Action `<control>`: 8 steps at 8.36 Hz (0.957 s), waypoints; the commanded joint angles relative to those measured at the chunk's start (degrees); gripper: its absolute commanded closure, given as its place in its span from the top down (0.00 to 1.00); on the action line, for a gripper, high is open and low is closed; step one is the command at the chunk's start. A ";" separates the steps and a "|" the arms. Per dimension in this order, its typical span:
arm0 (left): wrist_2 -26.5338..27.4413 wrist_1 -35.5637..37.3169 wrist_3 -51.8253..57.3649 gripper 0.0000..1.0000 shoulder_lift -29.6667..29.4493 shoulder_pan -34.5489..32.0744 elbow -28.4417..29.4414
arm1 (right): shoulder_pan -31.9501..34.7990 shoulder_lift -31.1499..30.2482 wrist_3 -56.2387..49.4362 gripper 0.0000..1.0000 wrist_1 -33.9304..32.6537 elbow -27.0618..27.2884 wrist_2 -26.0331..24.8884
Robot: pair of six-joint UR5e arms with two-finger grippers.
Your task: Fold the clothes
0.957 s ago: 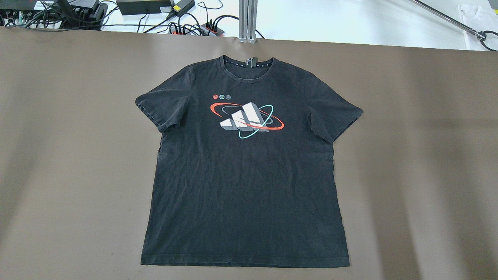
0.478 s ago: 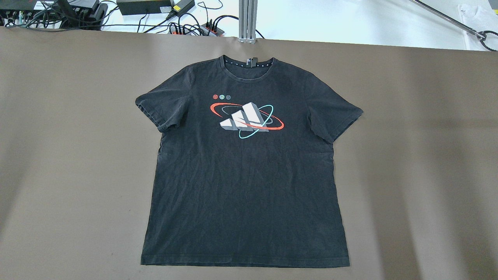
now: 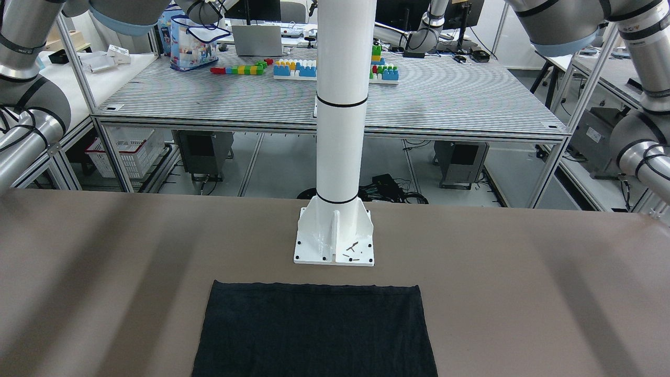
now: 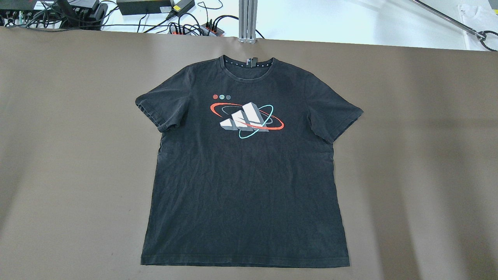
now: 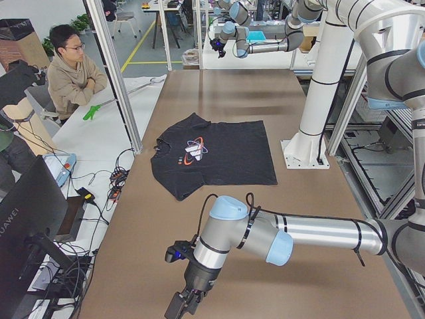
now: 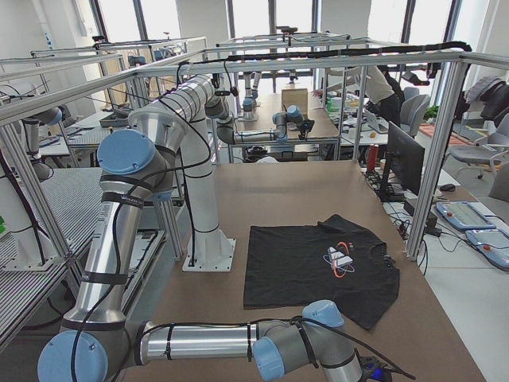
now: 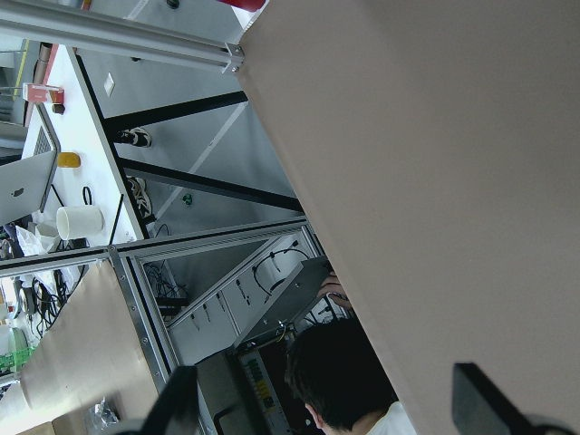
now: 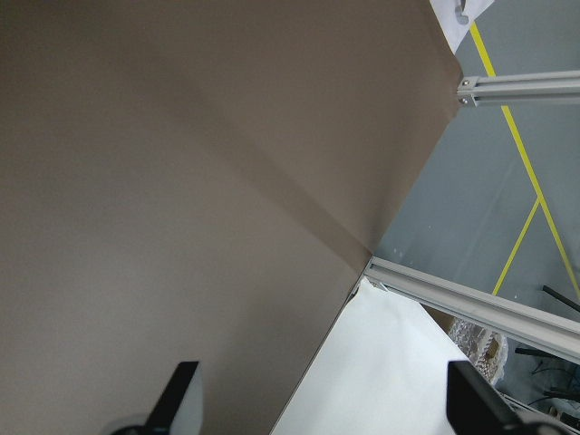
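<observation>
shirt (image 4: 245, 175): black, lying flat and face up on the table (image 4: 58, 155), unfolded, both sleeves spread to the sides. the print (image 4: 249, 118) on the chest is uppermost. the collar points to the table's far edge and the hem to the robot. the hem lies near the base plate (image 3: 335, 251) of the pillar (image 3: 340, 104), not touching it.

left gripper (image 7: 324, 390): jaws spread wide, nothing between them. its wrist view looks past the table's edge. in the left side view it points down over the table's near end, well apart from the shirt.

right gripper (image 8: 322, 390): jaws spread wide, nothing held. its fingers (image 8: 181, 390) stand over a bare table corner, apart from the shirt.

neither gripper touches the shirt.

operator (image 5: 70, 66): seated off the table's far long side.
</observation>
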 commanded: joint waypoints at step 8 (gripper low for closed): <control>-0.35 -0.15 -0.62 1.00 -0.31 0.19 -0.59 | -24.67 12.90 59.68 0.93 10.07 -3.86 14.33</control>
